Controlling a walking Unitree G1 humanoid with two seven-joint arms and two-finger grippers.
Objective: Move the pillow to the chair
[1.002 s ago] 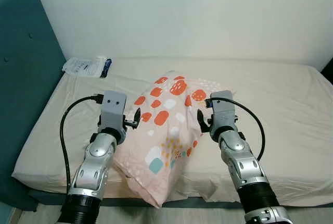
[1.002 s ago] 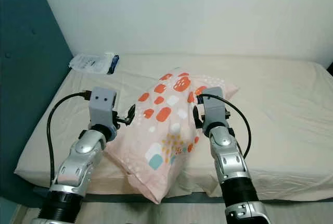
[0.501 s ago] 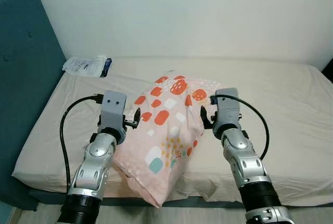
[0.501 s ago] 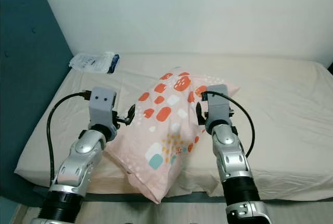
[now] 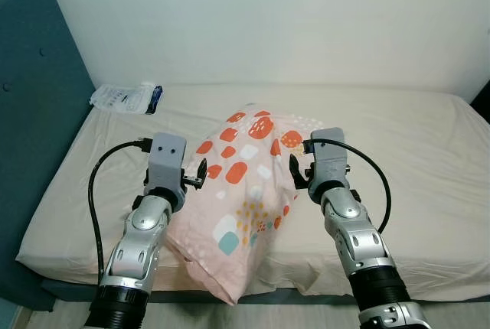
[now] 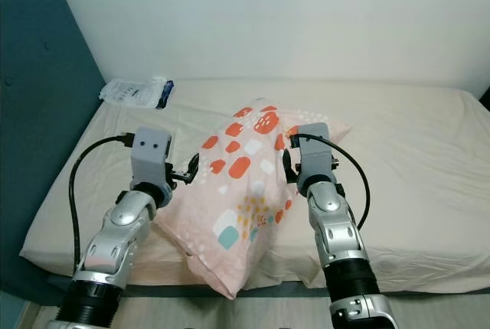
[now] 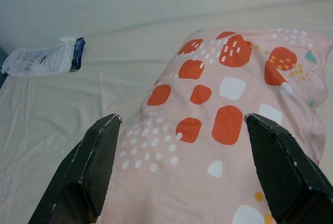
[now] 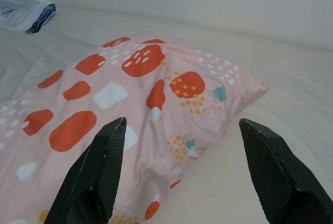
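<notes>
The pillow (image 5: 245, 191) lies on the bed (image 5: 413, 145), its near corner overhanging the 6 o'clock edge. The left end effector (image 5: 200, 173) and right end effector (image 5: 295, 173) flank it, fingers spread wide, holding nothing. Close both inward evenly, gripping fabric firmly before lifting.

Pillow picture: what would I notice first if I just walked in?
The pink pillow with orange spots, lying on the beige bed and hanging over its near edge. The left hand and right hand flank it, fingers open. A white packet lies by the teal headboard.
</notes>
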